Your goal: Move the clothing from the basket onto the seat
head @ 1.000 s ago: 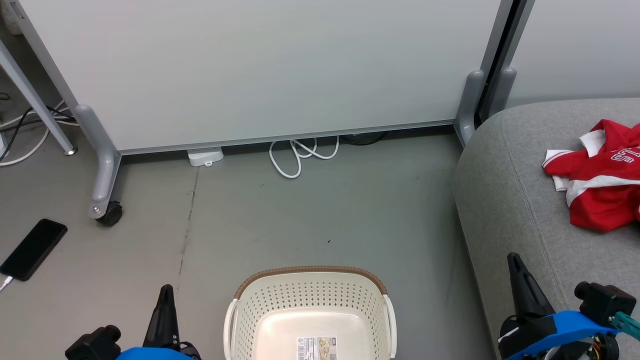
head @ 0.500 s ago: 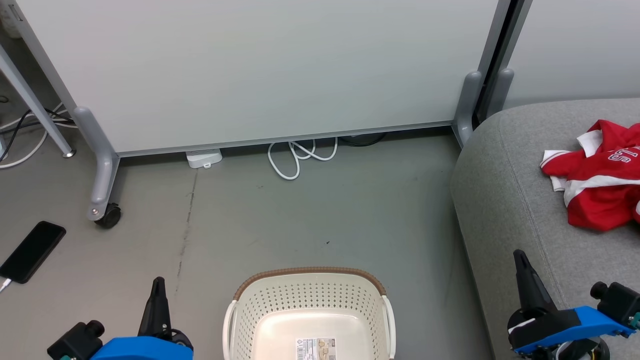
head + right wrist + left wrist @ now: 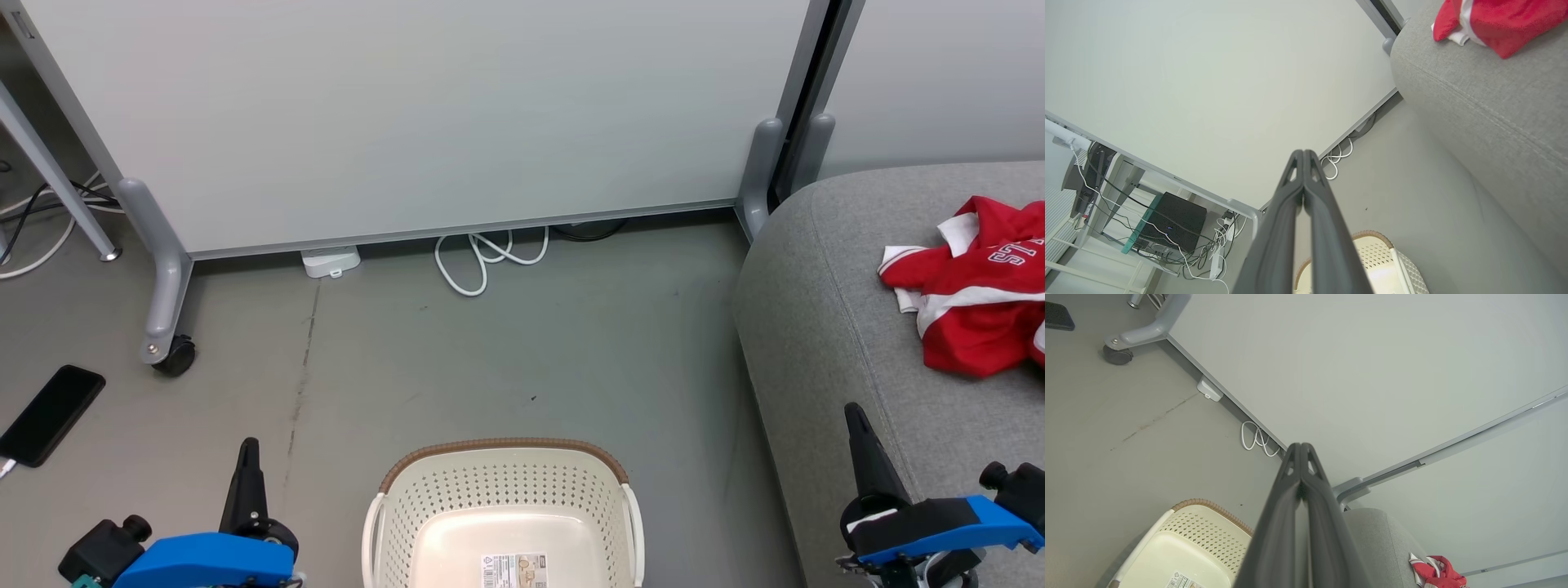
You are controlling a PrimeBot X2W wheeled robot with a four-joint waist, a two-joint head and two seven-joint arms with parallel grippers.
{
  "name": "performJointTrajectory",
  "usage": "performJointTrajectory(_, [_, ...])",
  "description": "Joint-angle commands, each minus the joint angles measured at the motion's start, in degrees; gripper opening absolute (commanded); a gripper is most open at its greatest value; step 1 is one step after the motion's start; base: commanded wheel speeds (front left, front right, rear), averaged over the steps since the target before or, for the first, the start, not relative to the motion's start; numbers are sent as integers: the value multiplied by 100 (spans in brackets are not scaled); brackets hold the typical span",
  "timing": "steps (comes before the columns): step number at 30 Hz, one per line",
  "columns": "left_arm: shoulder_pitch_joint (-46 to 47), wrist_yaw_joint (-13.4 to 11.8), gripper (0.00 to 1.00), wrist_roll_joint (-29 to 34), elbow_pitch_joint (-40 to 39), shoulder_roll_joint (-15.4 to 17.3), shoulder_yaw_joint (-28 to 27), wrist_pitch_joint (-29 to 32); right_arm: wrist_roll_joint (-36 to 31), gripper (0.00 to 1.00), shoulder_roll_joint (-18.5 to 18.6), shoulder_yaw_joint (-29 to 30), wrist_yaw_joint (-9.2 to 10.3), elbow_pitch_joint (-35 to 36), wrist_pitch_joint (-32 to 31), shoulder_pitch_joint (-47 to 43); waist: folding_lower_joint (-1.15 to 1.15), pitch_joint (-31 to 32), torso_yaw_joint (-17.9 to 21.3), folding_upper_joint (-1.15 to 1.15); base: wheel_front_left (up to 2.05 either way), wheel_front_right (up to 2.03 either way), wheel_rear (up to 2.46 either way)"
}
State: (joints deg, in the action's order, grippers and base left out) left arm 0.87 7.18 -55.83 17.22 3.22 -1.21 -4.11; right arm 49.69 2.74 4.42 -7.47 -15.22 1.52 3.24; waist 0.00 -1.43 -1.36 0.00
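While the grey seat (image 3: 824, 327) stands at my right, I see the basket (image 3: 506, 447) on the floor (image 3: 506, 351) straight ahead, its bare bottom showing a label (image 3: 516, 569), the red clothing (image 3: 971, 318) crumpled on the seat cushion, and my left pincer (image 3: 248, 447) and right pincer (image 3: 854, 412) both clenched, fingers pressed together.

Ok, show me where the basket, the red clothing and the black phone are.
basket (image 3: 506, 444), head view, on its brown rim at the far side.
red clothing (image 3: 973, 341), head view, on the red fabric below the white stripe.
black phone (image 3: 51, 415), head view, on the middle of its dark face.
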Motion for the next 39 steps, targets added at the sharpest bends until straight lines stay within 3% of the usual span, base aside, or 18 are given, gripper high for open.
performJointTrajectory(1, [162,21,0,-146,-88,32,-48,35,180,0,15,24,-2,86,-35,163,0,2,2,0,0,0,0])
performJointTrajectory(39, [403,39,0,-2196,-232,15,-313,622,2545,0,19,136,-3,117,-488,273,0,63,68,0,0,0,0])
